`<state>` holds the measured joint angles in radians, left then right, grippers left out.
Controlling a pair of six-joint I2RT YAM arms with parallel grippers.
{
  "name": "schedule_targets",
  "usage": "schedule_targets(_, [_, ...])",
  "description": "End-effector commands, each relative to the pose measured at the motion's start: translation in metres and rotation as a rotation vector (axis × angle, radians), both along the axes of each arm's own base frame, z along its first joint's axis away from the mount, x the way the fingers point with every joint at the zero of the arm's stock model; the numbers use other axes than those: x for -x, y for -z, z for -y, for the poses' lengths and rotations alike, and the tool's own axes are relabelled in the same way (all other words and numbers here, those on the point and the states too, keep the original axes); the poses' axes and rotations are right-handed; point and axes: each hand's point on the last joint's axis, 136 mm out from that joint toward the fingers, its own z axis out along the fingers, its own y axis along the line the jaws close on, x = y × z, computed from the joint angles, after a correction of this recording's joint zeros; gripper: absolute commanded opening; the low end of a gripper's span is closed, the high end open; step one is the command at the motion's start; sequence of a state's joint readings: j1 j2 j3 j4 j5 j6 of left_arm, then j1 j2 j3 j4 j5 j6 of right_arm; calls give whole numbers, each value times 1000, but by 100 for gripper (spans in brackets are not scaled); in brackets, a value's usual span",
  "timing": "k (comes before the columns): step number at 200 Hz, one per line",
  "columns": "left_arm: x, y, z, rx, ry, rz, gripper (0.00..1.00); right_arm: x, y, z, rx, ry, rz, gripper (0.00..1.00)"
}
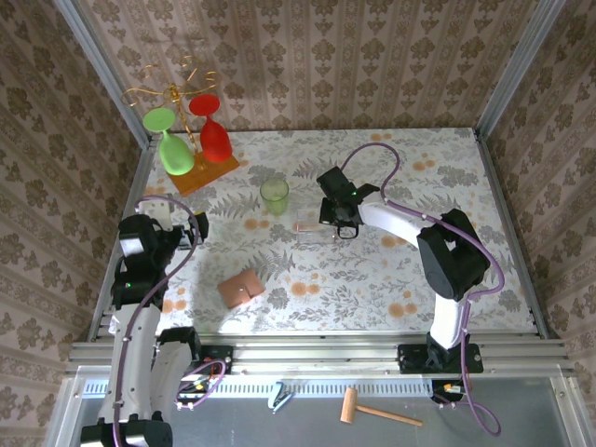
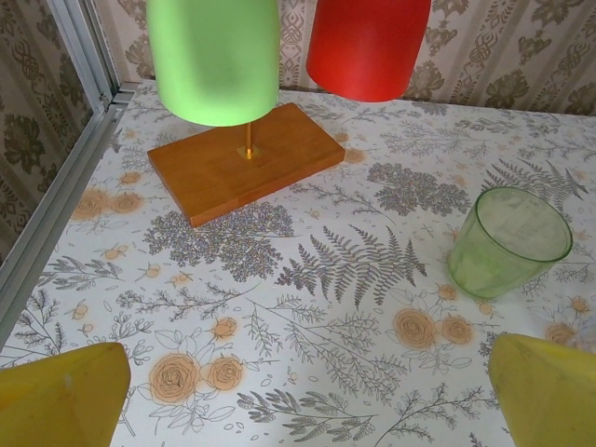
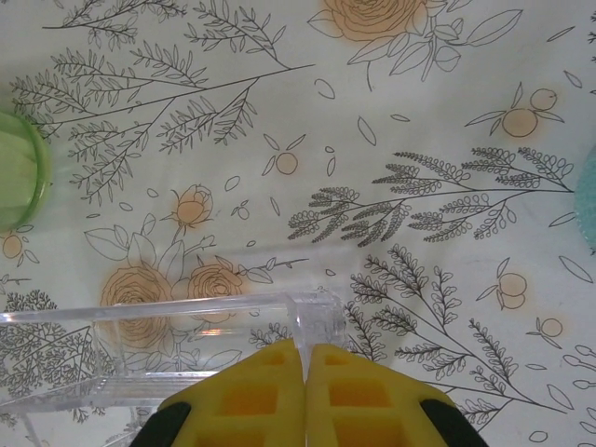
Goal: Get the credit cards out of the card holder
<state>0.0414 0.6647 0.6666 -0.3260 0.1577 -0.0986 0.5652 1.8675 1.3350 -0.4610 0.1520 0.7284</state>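
Near the front edge of the table (image 1: 447,186), between the two arms, lies the card holder (image 1: 242,290), flat with its pink outside up and well apart from both grippers. No credit cards can be made out on it or around it, so they are most likely inside.

The right gripper (image 3: 305,368) has its yellow fingers pressed together with nothing visible between them. It hangs just over the corner of a clear plastic box (image 3: 186,307) further back, near the green cup (image 2: 509,240). The left gripper (image 2: 304,396) is spread as wide as it goes and looks toward the wooden base (image 2: 242,163) of the glass rack, with bare tablecloth below it.

Judging by this, the job in hand is to get to the card holder. To do it well, the right fingers should part before coming down, and should approach from above so that neither the cup nor the box is knocked. A thin folding card holder will likely slide and flap, so one gripper had better pin one leaf. The other can then pinch a card by its exposed edge and draw it out along the pocket, not upward
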Motion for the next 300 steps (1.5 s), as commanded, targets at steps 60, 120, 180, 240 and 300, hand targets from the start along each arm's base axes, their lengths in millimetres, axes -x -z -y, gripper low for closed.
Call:
schedule_targets(60, [-2, 0, 0, 33, -1, 15, 100, -11, -7, 13, 63, 15, 10, 10])
schedule_targets(120, [-2, 1, 1, 33, 2, 9, 100, -12, -17, 15, 64, 2, 26, 15])
schedule_targets(180, [-2, 2, 4, 47, 10, -4, 100, -5, -41, 19, 51, -3, 47, 17])
schedule_targets(240, [4, 27, 47, 172, 98, -174, 99, 14, -61, 16, -11, -59, 61, 19])
schedule_targets(300, [17, 105, 84, 200, 115, -482, 95, 39, -71, -2, -143, -157, 27, 27])
